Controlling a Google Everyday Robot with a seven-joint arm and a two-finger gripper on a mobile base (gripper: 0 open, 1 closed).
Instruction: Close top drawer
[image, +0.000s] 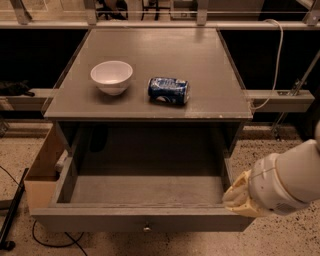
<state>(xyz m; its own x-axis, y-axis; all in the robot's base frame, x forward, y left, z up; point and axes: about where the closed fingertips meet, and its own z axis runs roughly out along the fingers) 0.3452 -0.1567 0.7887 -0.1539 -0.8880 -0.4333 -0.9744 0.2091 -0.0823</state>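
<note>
Well, the drawer (145, 220) stood pulled far out of the cabinet (210, 75), its flat grey front panel low in the view and a small round metal knob (146, 228) at the panel's centre. Inside showed a matte grey wooden bottom between straight side walls. The gripper (236, 196) sat right at the drawer's front right corner, up by the top edge of the side wall. It was nearly shut, but whether it was gripping anything could not be told. Behind it ran the thick, rounded white arm (290, 180), out over the speckled floor (280, 150) on the right, where there was open room. On the left, a brown cardboard box (42, 165) stood just beside the drawer's side. Up on the cabinet's smooth, flat top sat a round white bowl (111, 76) and a blue can (168, 90) lying on its side, near each other and back from the front edge.
</note>
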